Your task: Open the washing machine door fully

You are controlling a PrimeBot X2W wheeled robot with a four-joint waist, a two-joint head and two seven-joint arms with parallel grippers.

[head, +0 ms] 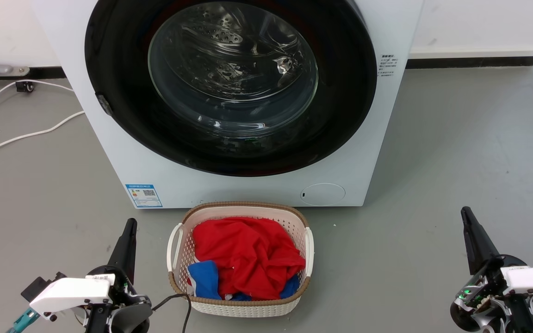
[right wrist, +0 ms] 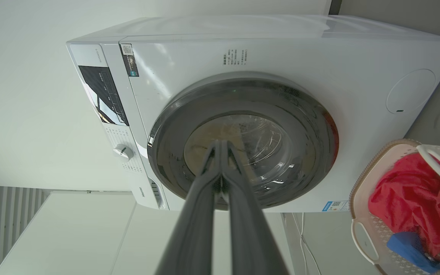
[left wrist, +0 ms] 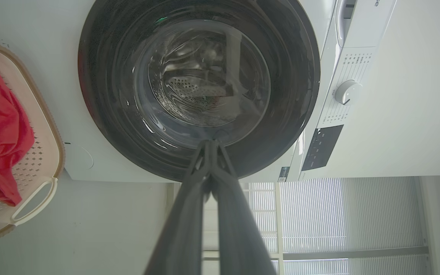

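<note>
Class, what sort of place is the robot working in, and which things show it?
Likely a laundry room: a white front-loading washing machine, door shut, with a basket of red and blue clothes on the grey floor before it.

Grey floor (head: 456,152), white wall (head: 470,23), black skirting (head: 470,62), white cable (head: 26,135), slatted blinds (left wrist: 357,214).

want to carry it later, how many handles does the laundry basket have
2. On the laundry basket, the left handle sits at the rim's left side, the right handle at its right side. None looks hidden.
</note>
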